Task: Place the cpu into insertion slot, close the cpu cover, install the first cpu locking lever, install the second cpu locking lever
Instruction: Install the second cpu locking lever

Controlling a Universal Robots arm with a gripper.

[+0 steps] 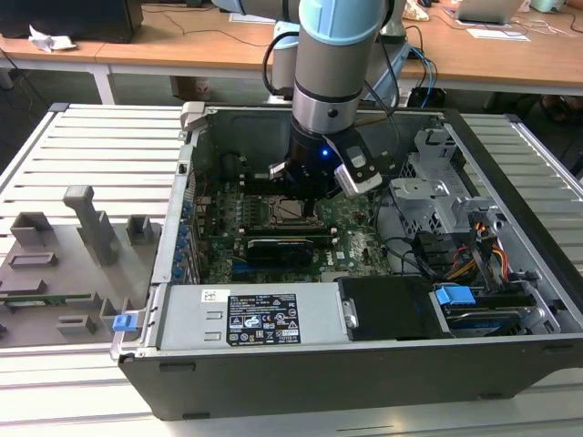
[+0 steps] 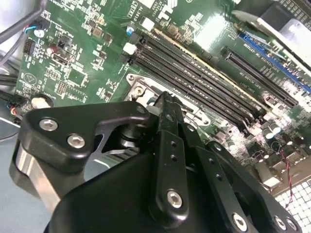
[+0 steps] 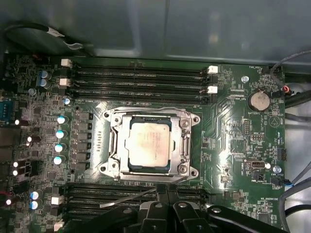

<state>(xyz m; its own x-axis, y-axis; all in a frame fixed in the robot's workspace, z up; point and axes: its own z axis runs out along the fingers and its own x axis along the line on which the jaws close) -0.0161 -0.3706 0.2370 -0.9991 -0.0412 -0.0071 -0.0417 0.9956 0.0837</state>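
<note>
Black hand [image 2: 165,104] fills the foreground, linkage arms and screws close to the lens, fingers [image 2: 167,121] pressed together into one narrow tip. Tip sits over the socket's metal corner [image 2: 138,87] on the green board [image 2: 82,43]. Long black memory slots [image 2: 204,82] run diagonally just beyond. Cables [image 2: 12,31] at the board's edge.

Silver-grey cpu [image 3: 146,147] (perhaps tarnished), green board [image 3: 233,141].

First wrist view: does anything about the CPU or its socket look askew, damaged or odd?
Nothing stands out. The cpu lies flat and square in the insertion slot, with the cpu cover framing it evenly. The end effector sits at the socket's edge.
</note>
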